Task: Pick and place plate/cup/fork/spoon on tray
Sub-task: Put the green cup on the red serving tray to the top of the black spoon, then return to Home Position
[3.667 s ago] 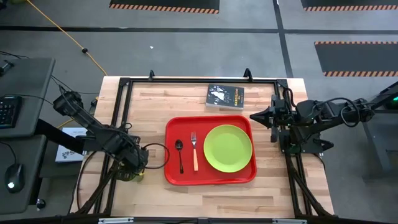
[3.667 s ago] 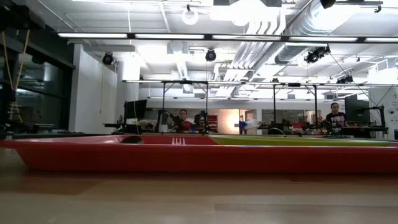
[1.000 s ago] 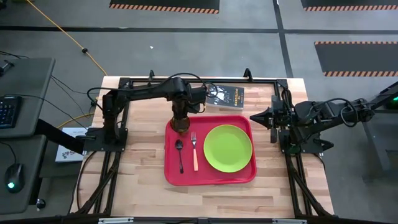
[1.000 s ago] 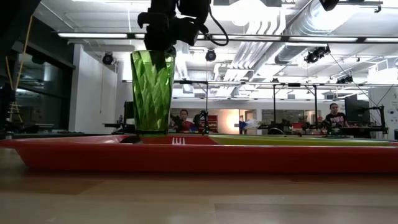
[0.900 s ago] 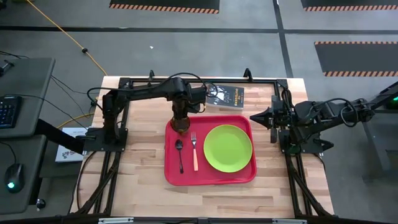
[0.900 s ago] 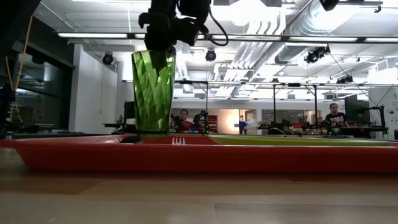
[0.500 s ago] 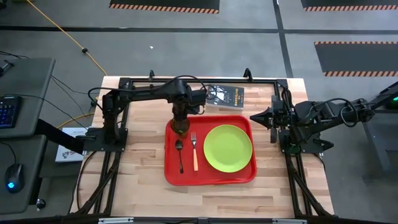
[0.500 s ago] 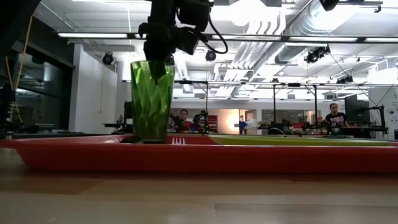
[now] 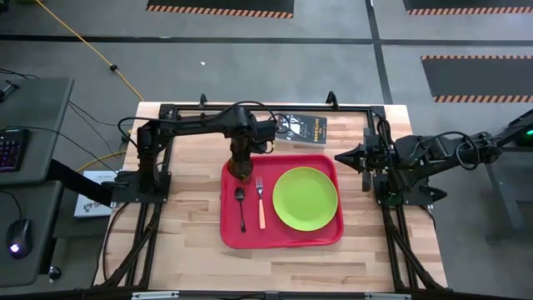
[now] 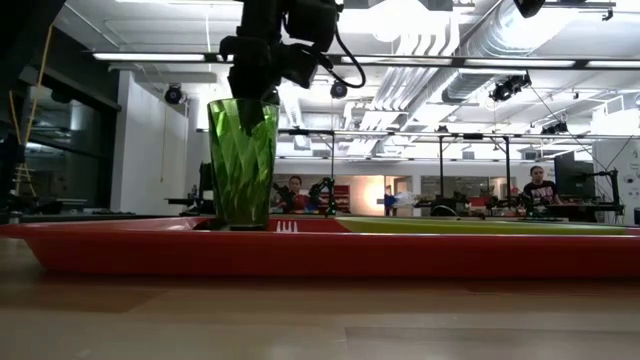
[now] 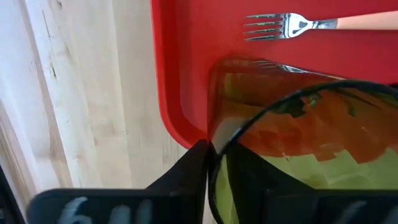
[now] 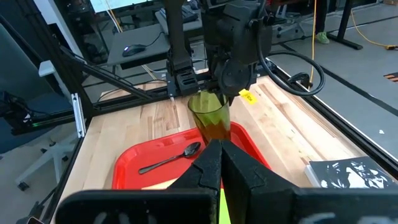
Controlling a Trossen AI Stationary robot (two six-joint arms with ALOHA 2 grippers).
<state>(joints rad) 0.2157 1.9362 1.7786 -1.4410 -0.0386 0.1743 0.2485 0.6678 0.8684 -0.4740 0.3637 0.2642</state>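
Observation:
The green cup (image 10: 243, 160) stands upright on its base in the far left corner of the red tray (image 9: 283, 243). It also shows in the high view (image 9: 242, 171) and the right wrist view (image 12: 210, 118). My left gripper (image 10: 262, 88) is above it, shut on its rim. The lime-green plate (image 9: 306, 198), the fork (image 9: 261, 204) and the spoon (image 9: 241, 204) lie flat on the tray. My right gripper (image 9: 340, 156) waits shut and empty at the table's right edge. My left gripper holds the cup's rim (image 11: 213, 163) on the side toward the tray's far left corner. One finger (image 11: 193, 171) is outside the wall and the other is inside the cup. The fingers come from above, pointing down. The cup is upright with its base on the tray.
A black book (image 9: 301, 129) lies on the table just beyond the tray's far edge. A dark metal frame (image 9: 158, 150) runs around the table's edges. Bare wood shows to the left of the tray and at its near side.
My left gripper has gone down a little with the cup. The cup hung just above the tray floor and now stands on it in the far left corner.

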